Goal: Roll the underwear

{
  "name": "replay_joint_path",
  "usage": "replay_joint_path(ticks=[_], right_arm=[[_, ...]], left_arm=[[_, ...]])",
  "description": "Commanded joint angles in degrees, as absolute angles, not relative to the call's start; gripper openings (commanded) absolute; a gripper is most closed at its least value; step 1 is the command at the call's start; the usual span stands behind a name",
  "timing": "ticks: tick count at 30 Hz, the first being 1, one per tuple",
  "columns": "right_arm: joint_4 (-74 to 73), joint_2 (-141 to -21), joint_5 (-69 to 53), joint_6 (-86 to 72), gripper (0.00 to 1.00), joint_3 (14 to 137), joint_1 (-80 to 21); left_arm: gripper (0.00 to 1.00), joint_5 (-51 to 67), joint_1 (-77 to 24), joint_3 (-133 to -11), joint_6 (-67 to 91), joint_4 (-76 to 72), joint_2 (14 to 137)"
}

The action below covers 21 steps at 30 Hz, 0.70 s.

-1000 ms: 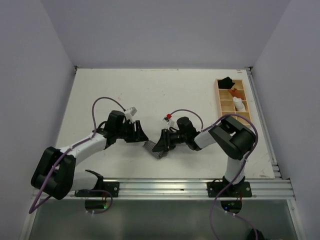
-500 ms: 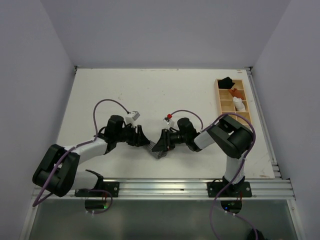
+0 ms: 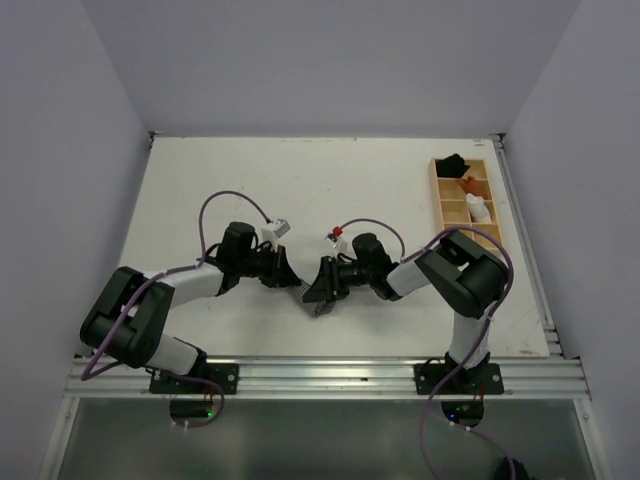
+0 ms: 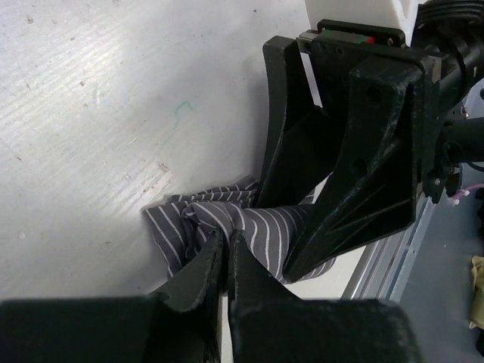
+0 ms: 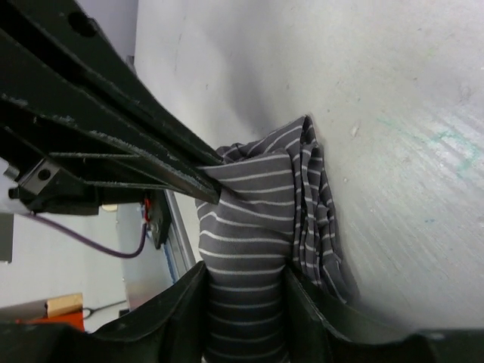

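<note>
Swung inward, the left end effector (image 4: 224, 246) has pinched shut on a fold of the striped underwear (image 4: 253, 227); the right end effector (image 5: 245, 278) clamps the bundle, probably keeping the roll tight.

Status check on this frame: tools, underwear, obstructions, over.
Left tool shut on the underwear, at its edge. Right tool gripping its bunched middle. Wooden tray far right, out of the way.

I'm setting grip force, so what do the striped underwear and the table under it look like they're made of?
The underwear: soft, thin knit fabric with a matte finish, probably cotton-like. It bunches into folds and its stripes bend with them. The table: a hard white board, likely painted or laminated, faintly ridged, with scuffs and dark specks.
</note>
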<state>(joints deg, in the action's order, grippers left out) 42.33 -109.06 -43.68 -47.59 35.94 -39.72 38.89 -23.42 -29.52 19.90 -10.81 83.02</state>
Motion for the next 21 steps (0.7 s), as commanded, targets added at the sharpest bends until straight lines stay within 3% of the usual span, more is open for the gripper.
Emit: replay_joint_path(ticks=[1,10,16,19,21], right_arm=[[22.39,-108.91,-34.55,-40.62,0.49,37.61,-39.9],[4.33,-102.31,-25.67,-33.4,0.56,43.94,-39.9],[2.63,-100.37,-25.31,-31.91,0.57,45.09,-39.99],[5.35,-101.24,-27.85,-32.34,0.52,44.3,-39.9],[6.76,-102.39,-29.43,-33.3,0.44,43.34,-39.9]], left_arm=[[0.0,38.5,-23.38,-32.52,16.09,-9.33,84.2],[0.0,35.16,-23.38,-33.92,14.42,-5.36,84.81],[0.0,34.63,-23.38,-35.59,13.97,-4.22,85.78],[0.0,34.63,-23.38,-36.91,14.85,-3.78,86.31],[0.08,34.28,-23.38,-38.49,15.47,-2.64,86.31]])
